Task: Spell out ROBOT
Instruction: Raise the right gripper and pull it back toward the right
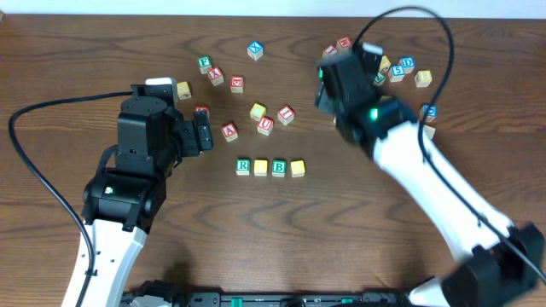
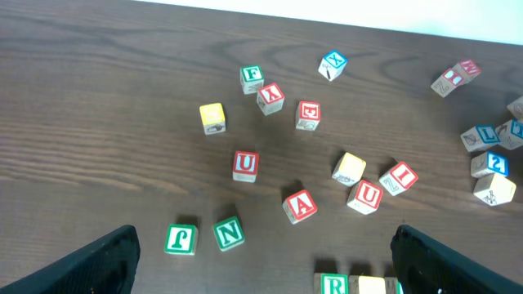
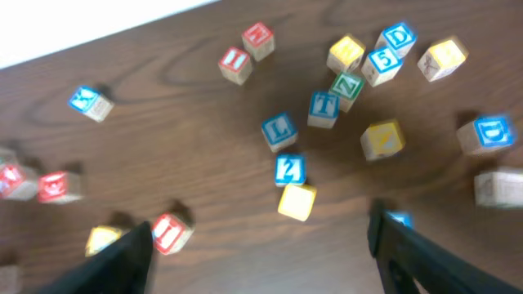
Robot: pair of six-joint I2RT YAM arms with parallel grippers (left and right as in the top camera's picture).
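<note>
A row of letter blocks lies mid-table: a green R block (image 1: 243, 166), a yellow-faced block (image 1: 261, 167), a green B block (image 1: 279, 167) and another yellow-faced block (image 1: 297, 168). The R block also shows at the bottom of the left wrist view (image 2: 333, 285). A blue T block (image 3: 324, 107) lies in the right cluster. My left gripper (image 2: 261, 261) is open and empty, left of the row. My right gripper (image 3: 261, 253) is open and empty, above the right cluster.
Loose blocks lie scattered behind the row: red U (image 2: 245, 164), red A (image 2: 300, 204), green N (image 2: 228, 233), green F (image 2: 252, 77), blue X (image 2: 332, 64). A cluster at the back right holds blue L (image 3: 279, 131), blue 2 (image 3: 289, 170), blue 5 (image 3: 382, 62).
</note>
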